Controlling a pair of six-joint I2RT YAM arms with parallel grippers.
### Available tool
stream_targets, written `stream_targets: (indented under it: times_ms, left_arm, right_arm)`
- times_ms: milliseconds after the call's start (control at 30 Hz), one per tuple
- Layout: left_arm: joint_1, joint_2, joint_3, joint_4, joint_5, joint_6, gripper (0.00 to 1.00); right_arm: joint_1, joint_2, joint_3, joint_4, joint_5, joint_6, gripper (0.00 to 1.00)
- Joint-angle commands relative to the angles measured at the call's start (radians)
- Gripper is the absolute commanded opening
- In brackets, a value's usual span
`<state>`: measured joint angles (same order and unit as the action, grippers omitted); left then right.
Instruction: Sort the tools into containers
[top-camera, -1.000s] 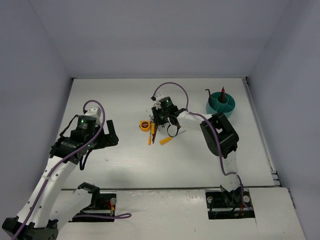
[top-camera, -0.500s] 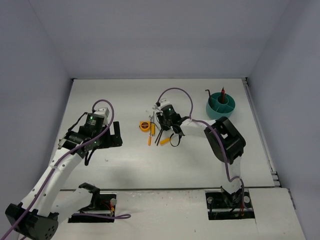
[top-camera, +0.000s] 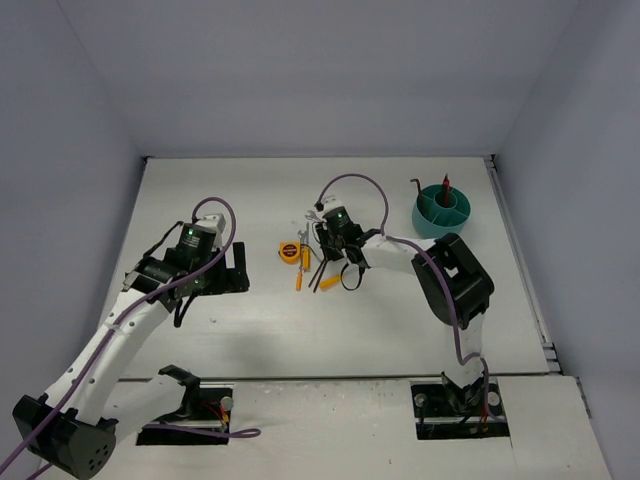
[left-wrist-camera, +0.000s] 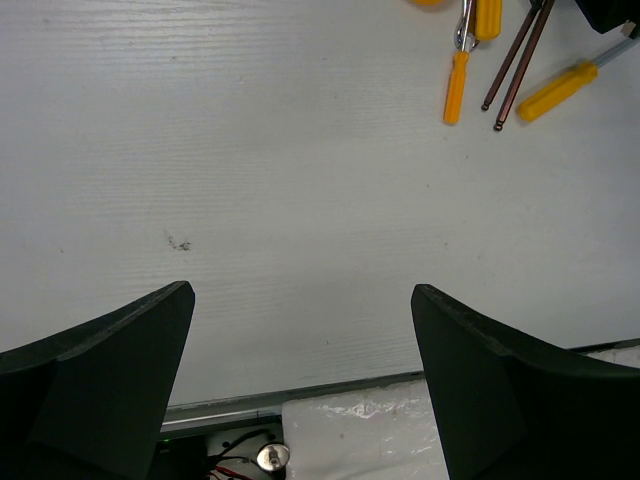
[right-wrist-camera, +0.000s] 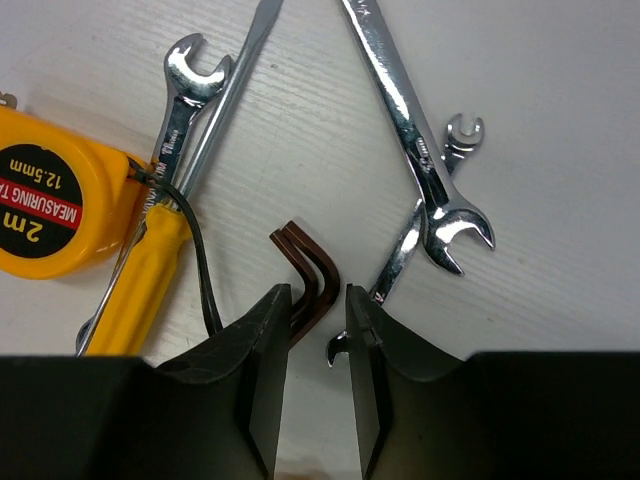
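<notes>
At the left of the top view, our left end effector (top-camera: 238, 270) hangs spread wide and empty over bare bench (left-wrist-camera: 300, 150). In the middle lie the tape measure (right-wrist-camera: 50, 215), an orange-handled screwdriver (right-wrist-camera: 140, 285) and the wrenches (right-wrist-camera: 405, 110). There our right end effector (right-wrist-camera: 318, 335) straddles the dark hex keys (right-wrist-camera: 312, 262), its fingers drawn nearly together; we cannot tell whether it pinches them. We judge this the pickup step. Next we need a firm clamp, a lift, and carriage to the teal cup (top-camera: 443, 214) at upper right, where a red-handled tool (top-camera: 446, 186) stands.

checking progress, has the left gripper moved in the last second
Yes, the left gripper has shifted right, closer to the tape measure.
</notes>
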<state>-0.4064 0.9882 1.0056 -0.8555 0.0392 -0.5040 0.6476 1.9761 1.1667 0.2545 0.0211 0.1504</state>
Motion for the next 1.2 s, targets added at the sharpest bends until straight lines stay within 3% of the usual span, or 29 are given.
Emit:
stream_targets:
  times_ms: [0, 167, 567, 1167]
  left_arm:
    - [-0.01, 0.0, 0.052, 0.038, -0.018, 0.002, 0.88]
    - [-0.014, 0.018, 0.059, 0.038, -0.018, 0.002, 0.88]
    - [-0.022, 0.034, 0.063, 0.033, -0.025, 0.008, 0.88]
    - [-0.022, 0.008, 0.03, 0.03, -0.009, 0.023, 0.88]
  right_arm:
    - [0.001, -0.137, 0.017, -0.045, 0.177, 0.163, 0.27]
    - [0.003, -0.223, -0.046, -0.082, 0.288, 0.339, 0.32]
    - [0.083, -0.13, -0.006, -0.199, 0.301, 0.579, 0.31]
    - [0.173, -0.029, 0.03, -0.32, 0.415, 0.718, 0.27]
